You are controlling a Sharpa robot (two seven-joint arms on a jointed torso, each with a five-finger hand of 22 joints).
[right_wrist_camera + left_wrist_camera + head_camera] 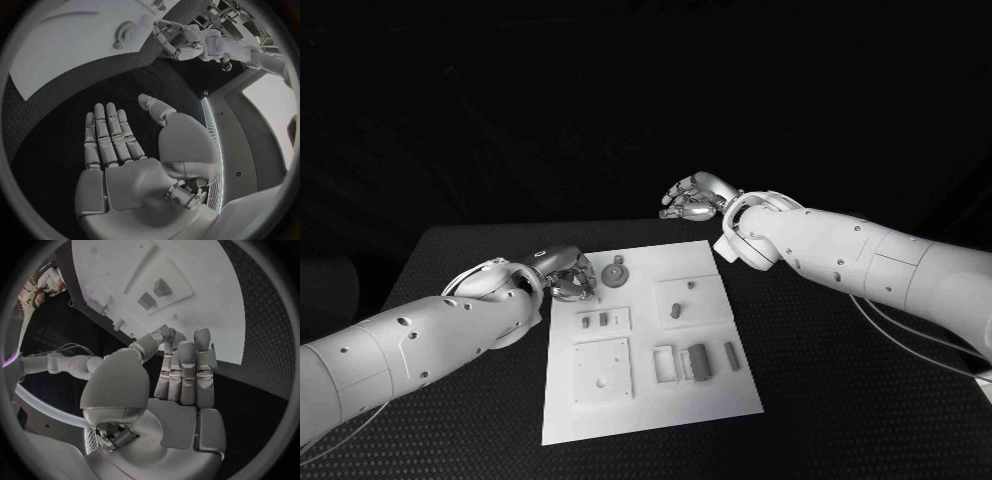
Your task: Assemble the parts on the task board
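Head view: left hand [564,273] at task board [711,400] left edge, fingers together, probably holding something; right hand [692,197] past its far edge, open, clear tabletop [877,400] around.

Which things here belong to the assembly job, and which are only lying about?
For the job:
- task board
- round part
- small parts on the board
- left hand
- right hand

Lying about:
- nothing loose; just the black table
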